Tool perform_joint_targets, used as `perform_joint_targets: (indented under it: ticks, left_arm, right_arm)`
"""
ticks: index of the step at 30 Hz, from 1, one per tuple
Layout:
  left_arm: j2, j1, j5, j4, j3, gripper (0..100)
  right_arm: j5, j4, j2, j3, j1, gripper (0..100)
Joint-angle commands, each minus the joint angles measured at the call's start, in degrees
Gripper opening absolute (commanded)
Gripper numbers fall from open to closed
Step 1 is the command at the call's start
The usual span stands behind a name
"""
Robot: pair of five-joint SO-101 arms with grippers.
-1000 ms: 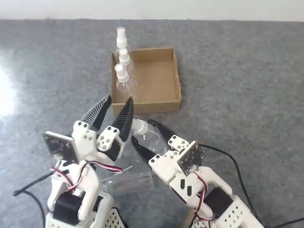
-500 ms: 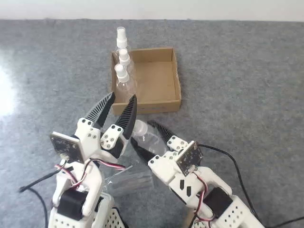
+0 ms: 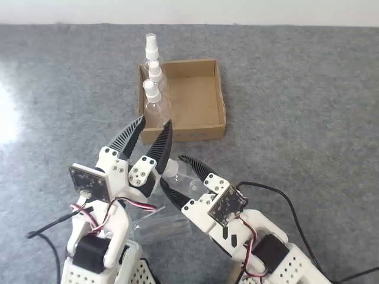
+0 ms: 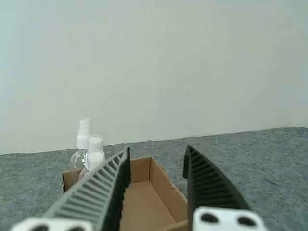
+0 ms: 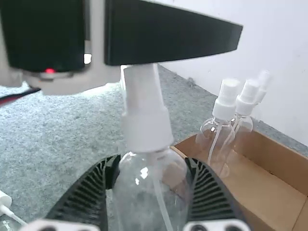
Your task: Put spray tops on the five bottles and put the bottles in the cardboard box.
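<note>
Where the grey surface runs toward its far edge, the cardboard box sits open near the middle. Closer to the near edge, the left gripper hangs with jaws spread, holding nothing, just beside the right gripper, which pinches a clear bottle by its body. Two capped bottles stand along the box's left wall, a third bottle in its far left corner. The held bottle wears a white spray top.
</note>
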Motion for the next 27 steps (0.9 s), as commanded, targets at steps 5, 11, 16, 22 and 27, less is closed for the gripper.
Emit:
perform_joint_targets:
  ticks: [5, 11, 16, 22, 27]
  left_arm:
    - [-0.9, -3.7, -0.3, 3.0, -8.5, 17]
    - [-0.9, -7.9, -0.3, 6.4, -11.6, 17]
    - [-0.9, -11.4, -0.3, 6.4, -11.6, 17]
    - [-0.9, -16.6, -0.3, 5.0, -11.6, 17]
    - [-0.9, -19.3, -0.3, 6.5, -8.4, 17]
  right_arm:
    - [1.2, 1.0, -0.6, 1.1, -0.6, 2.0]
    - [1.2, 2.0, -0.6, 1.1, 1.0, 2.0]
    - [1.1, 1.9, -0.6, 1.1, 3.8, 2.0]
    - [-6.3, 3.1, -0.8, 1.1, 5.5, 2.0]
    - [-9.4, 2.7, -0.8, 1.1, 5.8, 2.3]
